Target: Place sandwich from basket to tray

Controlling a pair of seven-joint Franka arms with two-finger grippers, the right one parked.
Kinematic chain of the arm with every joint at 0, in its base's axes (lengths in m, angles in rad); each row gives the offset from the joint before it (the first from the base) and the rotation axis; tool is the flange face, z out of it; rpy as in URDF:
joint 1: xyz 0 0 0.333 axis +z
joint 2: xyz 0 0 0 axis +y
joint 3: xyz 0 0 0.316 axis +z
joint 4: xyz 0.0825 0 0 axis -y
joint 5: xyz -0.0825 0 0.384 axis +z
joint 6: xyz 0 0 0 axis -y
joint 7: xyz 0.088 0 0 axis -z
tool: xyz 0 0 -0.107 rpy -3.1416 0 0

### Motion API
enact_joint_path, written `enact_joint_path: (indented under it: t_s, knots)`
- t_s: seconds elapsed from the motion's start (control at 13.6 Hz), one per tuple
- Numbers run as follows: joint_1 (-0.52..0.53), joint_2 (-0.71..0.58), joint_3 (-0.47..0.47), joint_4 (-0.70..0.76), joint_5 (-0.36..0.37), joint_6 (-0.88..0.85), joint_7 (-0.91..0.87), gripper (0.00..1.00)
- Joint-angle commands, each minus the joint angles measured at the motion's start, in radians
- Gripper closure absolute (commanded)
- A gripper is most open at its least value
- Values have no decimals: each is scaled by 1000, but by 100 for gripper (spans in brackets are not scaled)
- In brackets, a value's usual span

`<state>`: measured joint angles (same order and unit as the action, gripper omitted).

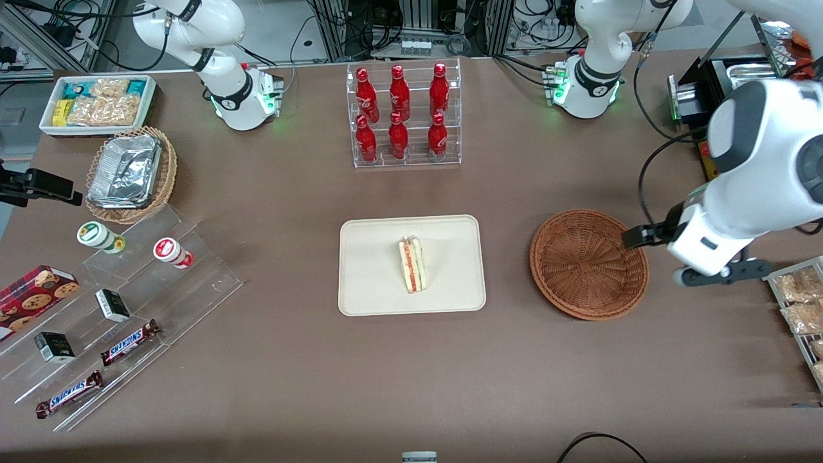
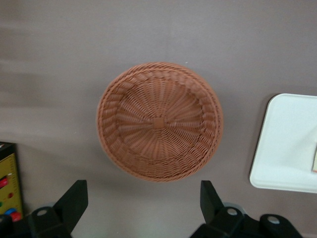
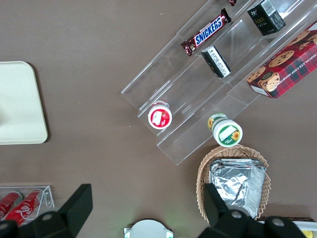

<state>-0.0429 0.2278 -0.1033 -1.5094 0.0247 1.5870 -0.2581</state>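
The sandwich lies on the tray at mid-frame. The hand hovers above the bare basket, fingers spread, their tips clear of the frame edge.

It was a robotics lab. White robot arm bases sat bolted on a brown table. Tangled black cables and metal racks lined the edge.

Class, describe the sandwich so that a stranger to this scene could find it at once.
Find the rack of red bottles; nearer the front camera lies a cream tray, beside an empty reddish-brown basket under the open gripper. On the tray stands the sandwich, a pale wedge with orange and green layers, the only food there.
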Motion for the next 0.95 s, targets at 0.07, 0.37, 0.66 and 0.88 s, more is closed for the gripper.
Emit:
enact_joint_path:
  t_s: [0.07,0.37,0.66,0.88]
  knots:
    - [76,-105,-18,-40,3,-51,98,0]
    - [141,-175,-44,-37,3,-142,216,0]
    - [138,-235,-45,-38,4,-199,217,0]
    - [118,-252,-39,-37,1,-217,208,0]
